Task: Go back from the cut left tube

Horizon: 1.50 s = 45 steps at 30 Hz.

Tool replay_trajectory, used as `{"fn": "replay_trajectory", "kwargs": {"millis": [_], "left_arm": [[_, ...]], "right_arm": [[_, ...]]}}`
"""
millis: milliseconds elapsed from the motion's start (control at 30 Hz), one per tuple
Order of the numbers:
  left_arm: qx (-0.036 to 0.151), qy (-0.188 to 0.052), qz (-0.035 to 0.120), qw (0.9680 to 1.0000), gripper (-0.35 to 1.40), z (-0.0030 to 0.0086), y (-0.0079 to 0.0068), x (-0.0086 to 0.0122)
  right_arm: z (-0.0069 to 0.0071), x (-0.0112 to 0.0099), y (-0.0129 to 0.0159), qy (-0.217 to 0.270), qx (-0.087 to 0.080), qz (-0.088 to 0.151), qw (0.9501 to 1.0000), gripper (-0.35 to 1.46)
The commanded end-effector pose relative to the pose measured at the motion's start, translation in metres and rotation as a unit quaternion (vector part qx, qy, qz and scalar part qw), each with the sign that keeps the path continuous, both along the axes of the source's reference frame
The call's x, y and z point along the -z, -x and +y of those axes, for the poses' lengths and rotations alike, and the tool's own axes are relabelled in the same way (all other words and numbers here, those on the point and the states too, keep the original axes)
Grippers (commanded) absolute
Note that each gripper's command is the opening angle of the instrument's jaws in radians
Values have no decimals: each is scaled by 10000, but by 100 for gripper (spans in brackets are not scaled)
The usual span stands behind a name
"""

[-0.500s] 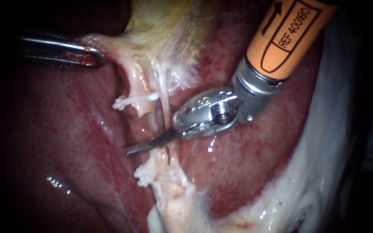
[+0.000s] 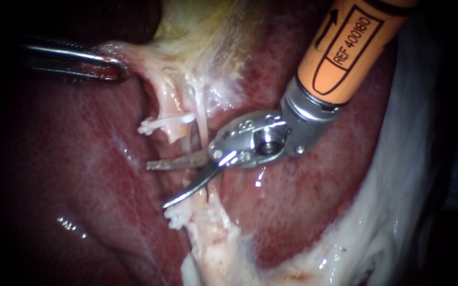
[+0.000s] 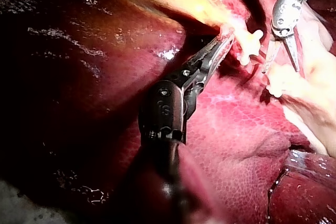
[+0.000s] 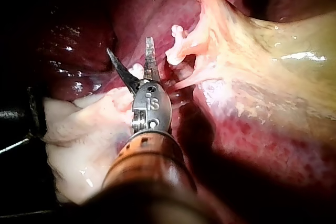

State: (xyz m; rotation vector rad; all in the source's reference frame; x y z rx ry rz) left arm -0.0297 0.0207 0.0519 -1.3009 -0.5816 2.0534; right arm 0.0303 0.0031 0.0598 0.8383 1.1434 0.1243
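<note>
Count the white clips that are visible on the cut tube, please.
2. The upper clip sits on the stump nearer the gallbladder; the lower clip sits on the stump below the cut. More may be hidden in the pale tissue there.

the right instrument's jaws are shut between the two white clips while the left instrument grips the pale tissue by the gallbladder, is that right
Not quite. The jaws of the right instrument are open, not shut: the endoscope view shows a clear gap between the two blades, with nothing gripped. The rest holds: they sit between the upper clip and the lower clip, and the left instrument grips the pale tissue by the gallbladder.
</note>
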Motion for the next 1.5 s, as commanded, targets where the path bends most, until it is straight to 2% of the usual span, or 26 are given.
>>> {"fn": "replay_trajectory", "kwargs": {"millis": [33,100,167,233,300,333,367,533,667,867,1000,1300,1500], "left_arm": [[-3,-1,-5,10000,-35,0,0,0],[-4,0,-5,10000,-35,0,0,-1],[-5,1,-6,10000,-35,0,0,-2],[-6,3,-6,10000,-35,0,0,-3],[-7,4,-6,10000,-35,0,-1,-3],[-7,4,-6,10000,-35,0,-1,-3],[-7,4,-6,10000,-35,0,-1,-3],[-7,4,-6,10000,-35,1,-1,-4],[-6,5,-6,10000,-35,1,-1,-5],[-1,15,1,10000,-35,-2,1,-7],[6,27,9,10000,-35,-4,3,-10],[-77,97,5,9999,-35,-18,21,-40],[-145,0,42,9999,-35,-29,31,-61]], "right_arm": [[-1,1,5,3,13,4,10000,145],[-3,2,13,38,-43,-17,10000,145],[-6,5,30,153,-264,-108,9995,145],[-10,8,49,302,-603,-261,9974,145],[-15,12,75,564,-1166,-530,9902,145],[-17,13,86,731,-1408,-642,9853,145],[-19,15,102,968,-1577,-713,9801,145],[-21,20,151,1666,-1886,-907,9636,145],[-12,19,173,1750,-1916,-1022,9603,145],[-4,17,184,1794,-1897,-1075,9593,145],[-5,18,186,1706,-1756,-966,9647,145],[-5,17,186,1700,-1743,-955,9652,145],[-5,17,186,1700,-1743,-954,9652,145]]}}
